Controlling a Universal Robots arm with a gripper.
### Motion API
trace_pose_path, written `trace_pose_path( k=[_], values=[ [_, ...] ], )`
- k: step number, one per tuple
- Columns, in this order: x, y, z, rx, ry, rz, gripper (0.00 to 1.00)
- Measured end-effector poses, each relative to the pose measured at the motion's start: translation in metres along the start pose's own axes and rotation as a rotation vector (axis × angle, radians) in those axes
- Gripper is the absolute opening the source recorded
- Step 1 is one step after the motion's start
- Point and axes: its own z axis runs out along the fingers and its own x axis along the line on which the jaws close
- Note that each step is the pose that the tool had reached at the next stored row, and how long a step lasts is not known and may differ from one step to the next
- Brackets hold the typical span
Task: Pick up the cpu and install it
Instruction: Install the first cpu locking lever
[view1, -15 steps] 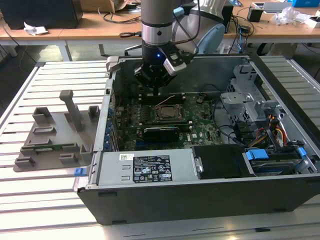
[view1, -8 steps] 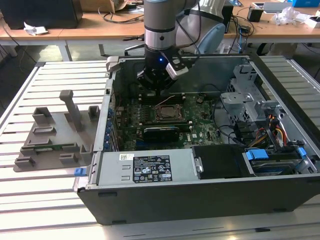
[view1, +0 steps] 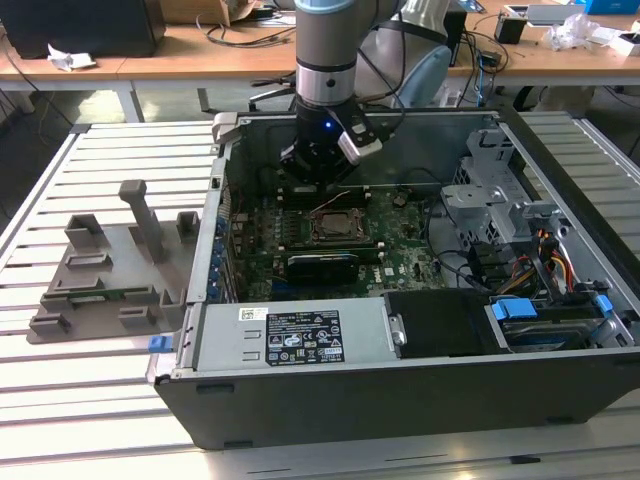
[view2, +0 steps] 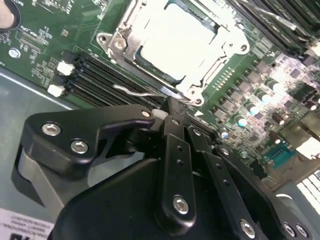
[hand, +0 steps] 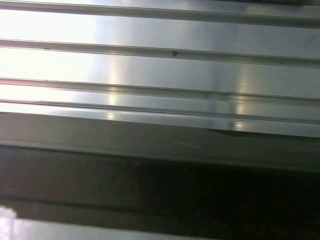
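Note:
The cpu (view2: 175, 42) lies flat in the metal socket frame (view2: 120, 42) on the green motherboard, its silvery top catching the light. In the exterior view the cpu (view1: 333, 226) sits mid-board inside the open computer case (view1: 400, 390). My gripper (view1: 318, 178) hangs just behind the socket, toward the case's back wall. In the second wrist view the black fingertips (view2: 172, 112) meet with nothing between them, a short way above the thin wire lever (view2: 135, 91) at the socket's edge. The gripper is apart from the cpu.
Memory slots (view2: 100, 75) run beside the socket. A drive cage (view1: 480, 190) and cables (view1: 550, 260) fill the case at the exterior view's right. A grey fixture (view1: 120, 265) stands on the slatted table (view1: 60, 390) at the exterior view's left. The first wrist view shows table slats (hand: 160, 65).

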Motion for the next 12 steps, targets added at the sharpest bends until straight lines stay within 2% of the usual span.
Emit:
trace_pose_path(
  k=[4, 8, 12],
  values=[
    [-0.0062, -0.0004, 0.0028, 0.0, 0.0001, 0.001, 0.11],
    [-0.0174, -0.001, 0.0076, -0.0001, 0.0003, 0.007, 0.11],
    [-0.0232, -0.0014, 0.0097, -0.0002, 0.0005, 0.009, 0.11]
  ],
)
